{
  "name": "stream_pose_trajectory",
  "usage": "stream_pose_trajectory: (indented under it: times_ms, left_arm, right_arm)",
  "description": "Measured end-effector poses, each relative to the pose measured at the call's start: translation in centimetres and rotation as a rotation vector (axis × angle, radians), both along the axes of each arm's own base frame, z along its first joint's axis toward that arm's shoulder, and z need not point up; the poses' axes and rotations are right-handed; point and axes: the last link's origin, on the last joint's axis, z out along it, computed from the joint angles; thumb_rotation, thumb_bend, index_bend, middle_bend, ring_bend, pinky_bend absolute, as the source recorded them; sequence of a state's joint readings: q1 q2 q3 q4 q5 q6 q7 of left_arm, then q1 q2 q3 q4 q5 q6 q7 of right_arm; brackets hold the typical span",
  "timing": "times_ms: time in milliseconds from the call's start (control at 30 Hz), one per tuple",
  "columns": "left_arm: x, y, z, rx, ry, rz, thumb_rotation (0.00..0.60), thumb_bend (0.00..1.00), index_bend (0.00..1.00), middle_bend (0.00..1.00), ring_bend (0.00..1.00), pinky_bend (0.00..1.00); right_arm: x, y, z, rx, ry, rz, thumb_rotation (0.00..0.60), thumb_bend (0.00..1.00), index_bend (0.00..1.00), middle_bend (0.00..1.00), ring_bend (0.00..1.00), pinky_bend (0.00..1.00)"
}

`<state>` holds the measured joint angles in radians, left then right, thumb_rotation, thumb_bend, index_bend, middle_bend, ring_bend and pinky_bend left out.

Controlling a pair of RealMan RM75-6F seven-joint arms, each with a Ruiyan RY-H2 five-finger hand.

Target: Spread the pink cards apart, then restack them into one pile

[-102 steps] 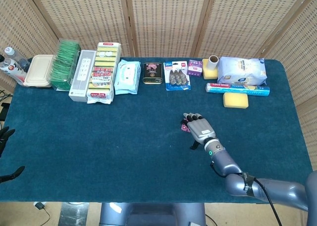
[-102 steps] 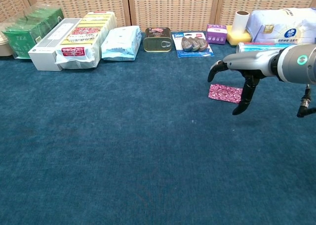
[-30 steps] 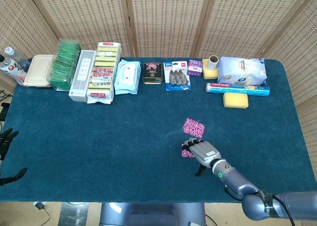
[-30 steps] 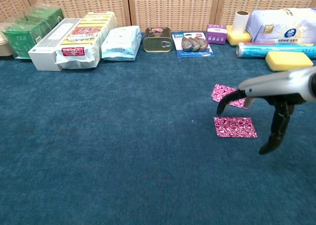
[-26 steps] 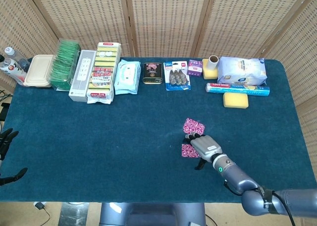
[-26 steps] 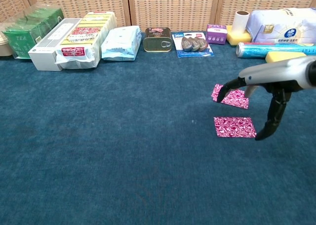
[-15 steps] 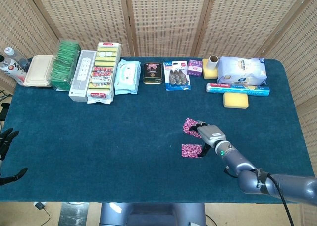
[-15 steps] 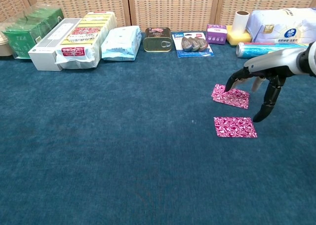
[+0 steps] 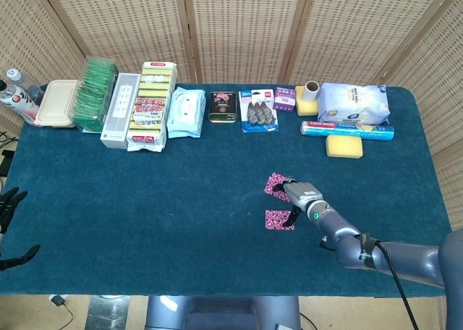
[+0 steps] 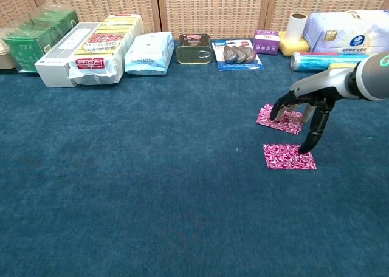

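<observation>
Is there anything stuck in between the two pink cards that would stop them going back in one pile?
No, nothing visible. Only bare blue cloth lies between the far pink card and the near pink card. The right hand hangs over them both.

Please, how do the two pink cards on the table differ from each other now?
The far pink card lies turned at an angle under the right robot hand, whose fingers reach down onto it; the near pink card lies squarer to the table edge, only a fingertip at its right edge. The near one shows whole, the far one partly hidden. Both share the pink pattern and lie flat.
</observation>
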<state>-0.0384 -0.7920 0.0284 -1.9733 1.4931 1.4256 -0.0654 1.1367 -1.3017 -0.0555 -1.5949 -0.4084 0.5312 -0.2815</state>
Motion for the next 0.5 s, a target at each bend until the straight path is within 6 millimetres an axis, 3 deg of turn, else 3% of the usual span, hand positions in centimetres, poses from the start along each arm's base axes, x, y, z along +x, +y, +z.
stream_pose_trajectory:
  times_ms: [333,500]
  left_arm:
    - [0.0,0.0,0.0,-0.001,-0.001,0.0,0.6,0.21,0.0,0.0,0.0,0.06]
    - [0.0,0.0,0.1,0.001,-0.004,-0.003,0.6,0.21,0.0,0.0,0.0,0.06]
  right_arm:
    - [2.4,1.1,-1.5,0.044,-0.016,0.047,0.572,0.0,0.15,0.12,0.0,0.18]
    - [4.7,1.9,-2.5,0.061,-0.033,0.088,0.578,0.0,0.15,0.12,0.0,0.18]
